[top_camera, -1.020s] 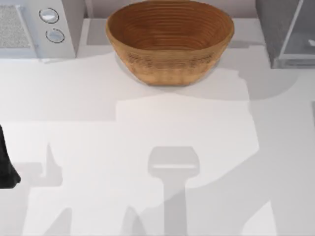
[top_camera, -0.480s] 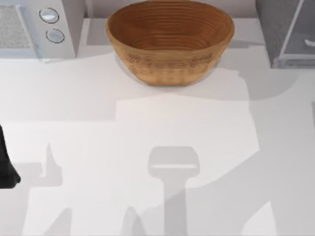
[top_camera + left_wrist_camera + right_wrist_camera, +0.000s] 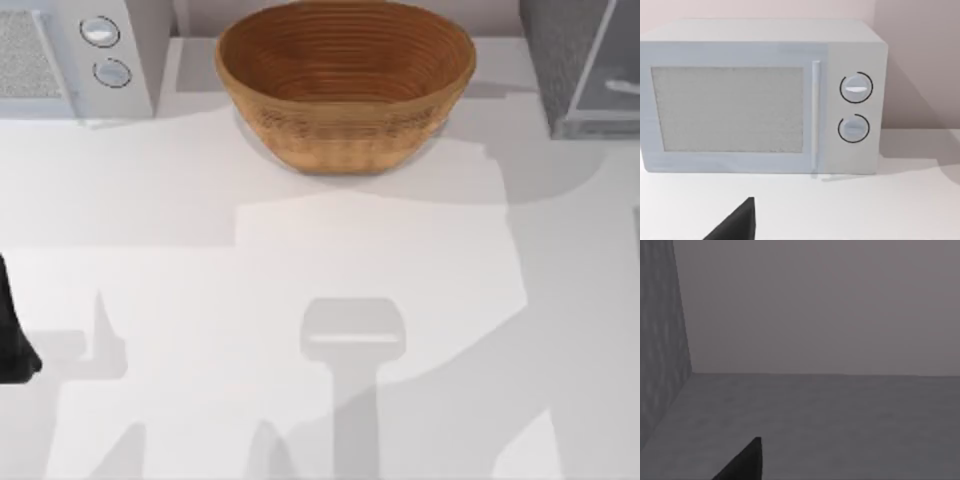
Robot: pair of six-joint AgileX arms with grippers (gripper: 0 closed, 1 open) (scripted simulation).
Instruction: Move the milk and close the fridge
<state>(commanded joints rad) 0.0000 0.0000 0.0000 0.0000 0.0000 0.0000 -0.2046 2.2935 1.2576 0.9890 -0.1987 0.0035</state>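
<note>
Our left arm [image 3: 14,335] sits parked at the surface's [image 3: 300,260] left edge, facing the white microwave [image 3: 760,95]. The fridge [image 3: 585,65] stands at the far right corner, beside the wicker basket [image 3: 345,85]. We cannot tell either end effector's state, and the right wrist view is dark.
</note>
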